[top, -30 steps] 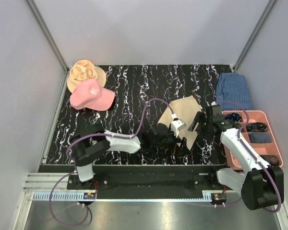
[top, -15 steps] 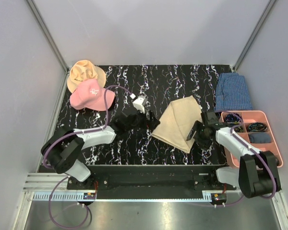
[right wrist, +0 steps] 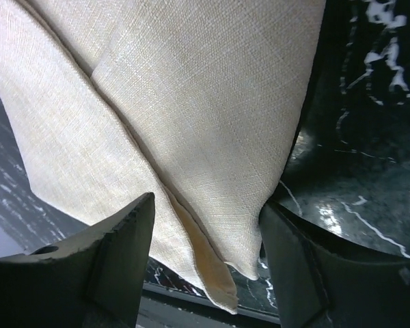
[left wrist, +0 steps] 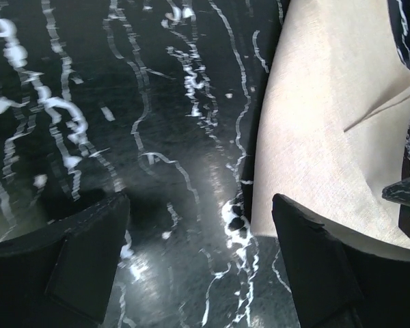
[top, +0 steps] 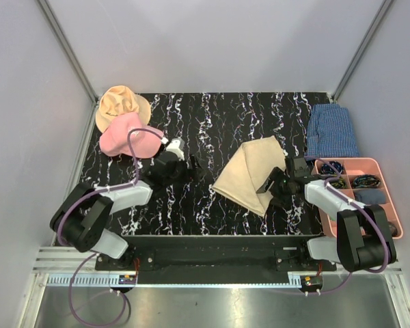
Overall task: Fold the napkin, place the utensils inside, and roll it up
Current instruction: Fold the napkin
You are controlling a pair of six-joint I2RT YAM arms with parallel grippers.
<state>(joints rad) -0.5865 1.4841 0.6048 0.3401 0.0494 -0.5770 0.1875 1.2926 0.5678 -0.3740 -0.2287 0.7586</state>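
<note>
While the napkin (top: pixel 251 174) lies folded, left claw (left wrist: pixel 198 225) apart beside it, right claw (right wrist: pixel 205 225) apart above.

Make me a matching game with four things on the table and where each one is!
Things:
1. napkin
2. pink cap
3. blue checked cloth
4. pink tray

Places:
A. at the right edge of the table, with compartments holding small things
B. far left, lying partly over the tan hat
C. in the far right corner
D. folded, a little right of the middle

Pairs: 1-D, 2-B, 3-C, 4-A
</note>
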